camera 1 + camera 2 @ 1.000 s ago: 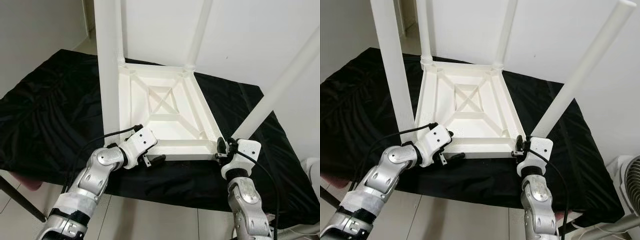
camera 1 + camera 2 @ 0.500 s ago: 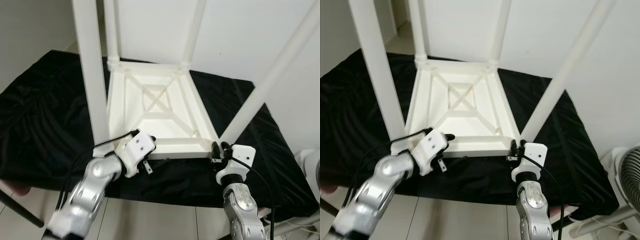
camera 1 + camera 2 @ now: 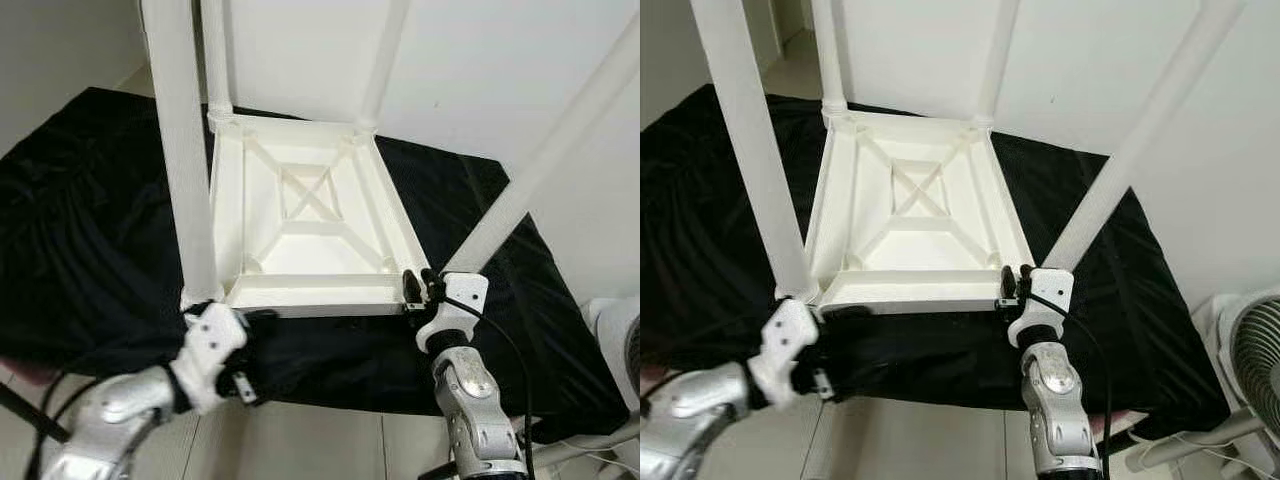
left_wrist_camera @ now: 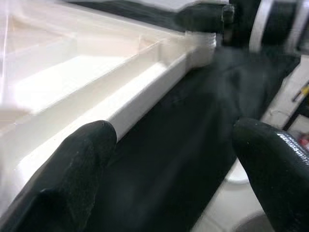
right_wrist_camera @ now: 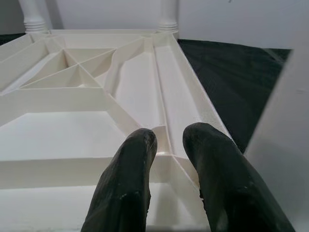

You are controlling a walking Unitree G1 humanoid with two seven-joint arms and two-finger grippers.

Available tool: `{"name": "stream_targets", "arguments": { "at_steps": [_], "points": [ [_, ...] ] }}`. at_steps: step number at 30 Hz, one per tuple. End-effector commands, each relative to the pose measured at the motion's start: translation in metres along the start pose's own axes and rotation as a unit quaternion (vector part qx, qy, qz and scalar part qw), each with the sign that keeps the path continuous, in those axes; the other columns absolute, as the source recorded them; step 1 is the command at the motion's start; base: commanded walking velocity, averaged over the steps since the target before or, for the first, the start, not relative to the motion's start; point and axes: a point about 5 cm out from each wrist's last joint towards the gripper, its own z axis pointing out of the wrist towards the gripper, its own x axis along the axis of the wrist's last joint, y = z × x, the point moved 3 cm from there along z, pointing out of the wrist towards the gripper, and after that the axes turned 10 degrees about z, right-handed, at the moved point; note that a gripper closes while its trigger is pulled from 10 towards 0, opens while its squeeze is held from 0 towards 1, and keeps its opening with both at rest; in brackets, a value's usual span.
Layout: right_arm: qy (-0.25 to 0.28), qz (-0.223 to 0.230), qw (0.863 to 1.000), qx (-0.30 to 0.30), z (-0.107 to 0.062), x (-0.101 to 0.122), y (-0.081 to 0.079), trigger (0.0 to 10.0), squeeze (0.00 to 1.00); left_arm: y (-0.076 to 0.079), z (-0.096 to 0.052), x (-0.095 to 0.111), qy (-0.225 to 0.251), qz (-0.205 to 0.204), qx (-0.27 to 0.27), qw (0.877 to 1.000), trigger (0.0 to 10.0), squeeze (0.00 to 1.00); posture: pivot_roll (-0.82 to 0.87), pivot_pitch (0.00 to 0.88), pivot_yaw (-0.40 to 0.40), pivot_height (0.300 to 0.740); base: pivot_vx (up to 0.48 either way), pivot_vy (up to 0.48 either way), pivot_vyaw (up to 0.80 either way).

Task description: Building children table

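A white children's table (image 3: 300, 240) lies upside down on a black cloth (image 3: 80, 230), its four legs pointing up. My left gripper (image 3: 248, 350) hangs open just in front of the table's near left corner, below the near rail (image 4: 96, 92), with nothing between its fingers. My right gripper (image 3: 412, 287) is at the near right corner, beside the near right leg (image 3: 540, 170). Its fingers (image 5: 140, 159) reach over the near rail and stand close together around a small corner rib (image 5: 161, 135).
The near left leg (image 3: 185, 150) rises straight up close to my left arm. The cloth hangs over the front edge above a tiled floor (image 3: 320, 440). A white fan (image 3: 1250, 350) stands low at the right. A white wall is behind.
My left gripper has come off the table's near left corner and dropped back toward me. The right gripper has stayed at the near right corner. The camera has shifted.
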Motion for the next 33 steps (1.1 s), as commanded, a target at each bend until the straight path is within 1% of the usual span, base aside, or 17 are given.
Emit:
{"name": "stream_targets", "arguments": {
  "at_steps": [1,2,3,4,7,14,16,17,18,20,21,22,24,28,31,32,33],
  "points": [
    [-0.002,-0.002,1.0,-0.003,0.001,-0.001,0.005,10.0,0.0,0.006,-0.007,0.003,0.005,-0.008,-0.045,0.999,10.0,0.0,0.02,0.046,-0.143,0.74,0.0,0.0,0.0],
    [-0.002,-0.002,1.0,-0.001,0.001,-0.001,0.005,10.0,0.0,0.005,-0.013,0.001,-0.002,-0.007,-0.048,0.999,10.0,0.0,0.02,0.046,-0.143,0.74,0.0,0.0,0.0],
    [-0.003,-0.003,1.0,0.005,0.003,-0.002,0.003,10.0,0.0,-0.002,-0.027,-0.001,-0.019,-0.006,-0.044,0.999,10.0,0.0,0.04,0.046,-0.147,0.74,0.0,0.0,0.0],
    [-0.003,-0.003,1.0,0.005,0.003,-0.002,0.003,10.0,0.0,-0.002,-0.027,-0.001,-0.019,-0.006,-0.044,0.999,10.0,0.0,0.04,0.046,-0.147,0.74,0.0,0.0,0.0],
    [-0.006,-0.003,1.0,0.012,0.008,-0.004,0.001,10.0,0.0,-0.018,-0.064,-0.008,-0.072,-0.02,-0.034,0.997,10.0,0.0,0.05,0.046,-0.154,0.74,0.0,0.0,0.0],
    [-0.007,-0.004,1.0,0.014,0.01,-0.005,0.001,10.0,0.0,-0.04,-0.093,-0.006,-0.109,-0.017,0.008,0.994,10.0,0.0,0.06,0.045,-0.152,0.74,0.0,0.0,0.0],
    [-0.007,-0.002,1.0,0.014,0.011,-0.006,0.001,10.0,0.0,-0.059,-0.108,-0.01,-0.14,-0.002,0.053,0.989,10.0,0.0,0.06,0.044,-0.15,0.74,0.0,0.0,0.0],
    [-0.007,-0.002,1.0,0.014,0.011,-0.006,0.001,10.0,0.0,-0.059,-0.108,-0.01,-0.14,-0.002,0.053,0.989,10.0,0.0,0.06,0.044,-0.15,0.74,0.0,0.0,0.0],
    [-0.006,-0.001,1.0,0.015,0.011,-0.007,-0.001,10.0,0.0,-0.076,-0.116,-0.015,-0.163,0.013,0.097,0.982,10.0,0.0,0.06,0.042,-0.149,0.74,0.0,0.0,0.0],
    [-0.006,-0.001,1.0,0.015,0.011,-0.007,-0.001,10.0,0.0,-0.079,-0.117,-0.016,-0.168,0.015,0.106,0.98,10.0,0.0,0.06,0.04,-0.151,0.74,0.0,0.0,0.0],
    [-0.008,0.0,1.0,0.018,0.011,-0.008,-0.003,10.0,0.0,-0.094,-0.119,-0.016,-0.17,0.035,0.139,0.975,10.0,0.0,0.06,0.04,-0.151,0.74,0.0,0.0,0.0],
    [-0.009,0.0,1.0,0.019,0.011,-0.009,-0.003,10.0,0.0,-0.099,-0.119,-0.015,-0.17,0.046,0.151,0.973,10.0,0.0,0.06,0.04,-0.151,0.74,0.0,0.0,0.0],
    [-0.01,0.0,1.0,0.021,0.01,-0.009,-0.004,10.0,0.0,-0.103,-0.119,-0.014,-0.17,0.053,0.158,0.971,10.0,0.0,0.06,0.04,-0.151,0.74,0.0,0.0,0.0],
    [-0.016,0.0,1.0,0.027,0.01,-0.012,-0.006,10.0,0.0,-0.12,-0.108,-0.01,-0.156,0.069,0.198,0.965,10.0,0.0,0.06,0.033,-0.155,0.74,0.0,0.0,0.0],
    [-0.026,0.003,0.999,0.037,0.008,-0.017,-0.011,10.0,0.0,-0.146,-0.095,-0.003,-0.136,0.087,0.26,0.952,10.0,0.0,0.06,0.031,-0.16,0.74,0.0,0.0,0.0],
    [-0.026,0.003,0.999,0.037,0.008,-0.017,-0.011,10.0,0.0,-0.146,-0.095,-0.003,-0.136,0.087,0.26,0.952,10.0,0.0,0.06,0.031,-0.16,0.74,0.0,0.0,0.0],
    [-0.032,0.004,0.998,0.046,0.006,-0.02,-0.014,10.0,0.0,-0.154,-0.088,0.004,-0.121,0.097,0.278,0.948,10.0,0.0,0.05,0.026,-0.158,0.74,0.0,0.0,0.0]
  ]
}}
